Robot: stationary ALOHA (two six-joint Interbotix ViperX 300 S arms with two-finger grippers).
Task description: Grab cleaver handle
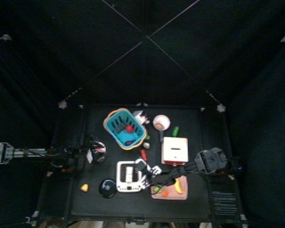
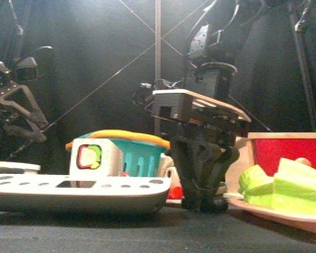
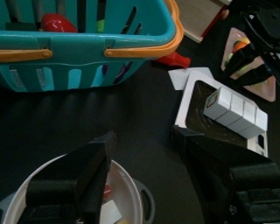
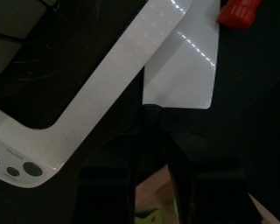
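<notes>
The whitish cleaver (image 1: 131, 175) lies flat at the table's front middle. A white toy stove shows low on the left in the front view (image 2: 75, 190). My right gripper (image 1: 156, 172) reaches down to the cleaver's right end. In the right wrist view the jaws (image 4: 154, 118) are closing on the cleaver handle (image 4: 178, 74), next to the flat whitish blade. My left gripper (image 3: 143, 149) is open and empty, left of the cleaver, just above a pale bowl (image 3: 133, 188).
A teal basket (image 1: 125, 129) with orange handles stands behind the cleaver. A cream box with a red edge (image 1: 174, 150) lies to its right. A pale pink board (image 1: 169, 189) with green food (image 2: 286, 188) sits at the front right. Small toys (image 1: 85, 188) lie at the front left.
</notes>
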